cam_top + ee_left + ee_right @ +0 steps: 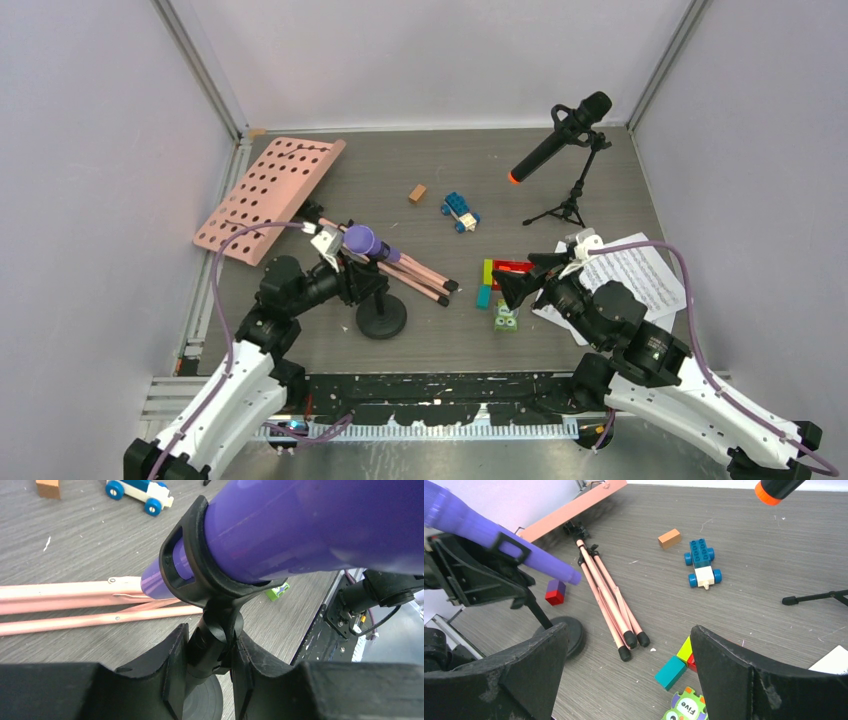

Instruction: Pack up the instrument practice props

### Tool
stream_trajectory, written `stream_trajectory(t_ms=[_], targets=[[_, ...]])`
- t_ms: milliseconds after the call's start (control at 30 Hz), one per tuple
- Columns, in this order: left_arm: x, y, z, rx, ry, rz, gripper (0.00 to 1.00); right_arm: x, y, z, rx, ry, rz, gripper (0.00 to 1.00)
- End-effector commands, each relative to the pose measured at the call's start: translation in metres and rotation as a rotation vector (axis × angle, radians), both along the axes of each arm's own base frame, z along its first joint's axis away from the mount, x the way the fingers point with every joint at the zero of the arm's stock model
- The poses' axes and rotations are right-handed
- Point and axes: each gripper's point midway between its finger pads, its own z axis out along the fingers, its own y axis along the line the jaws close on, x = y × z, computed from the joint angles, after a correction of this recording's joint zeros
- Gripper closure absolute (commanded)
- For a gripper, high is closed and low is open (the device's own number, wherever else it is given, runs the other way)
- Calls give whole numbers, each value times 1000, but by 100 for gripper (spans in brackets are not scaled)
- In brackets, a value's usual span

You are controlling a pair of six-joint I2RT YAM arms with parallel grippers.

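1. Clamping the mic support [200, 560] stem by the surface's near edge, left of centre, the left tool [209, 636] grips firmly.
2. Risk: purple-headed microphone [310, 525] may slide free if the support tilts.
3. Right tool [628, 630] spread wide, holding nothing.

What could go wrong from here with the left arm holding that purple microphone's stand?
One: the left gripper pinches only the thin stem of the black round-based microphone support, so the heavy-looking purple-headed microphone, held just by the clip, might tip or slide out. Two: the pink tripod legs lie close beside the support's base and could get snagged when it moves.
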Motion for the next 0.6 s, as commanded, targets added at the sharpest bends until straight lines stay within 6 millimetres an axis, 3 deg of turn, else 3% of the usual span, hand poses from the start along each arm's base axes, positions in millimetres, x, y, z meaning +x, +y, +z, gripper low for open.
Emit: stream_trajectory(t_ms=[0,233,433,567], targets=[[8,-9,37,-55,-125,-36,100,2,1,25,37,-77,3,4],[4,-25,24,-46,-164,-114,100,3,4,29,27,-90,10,1],[-4,-51,-7,72,-199,-208,100,4,8,24,11,-86,26,1],[-11,-63,-16,84,-211,-251,98,3,12,25,3,-99,46,0]])
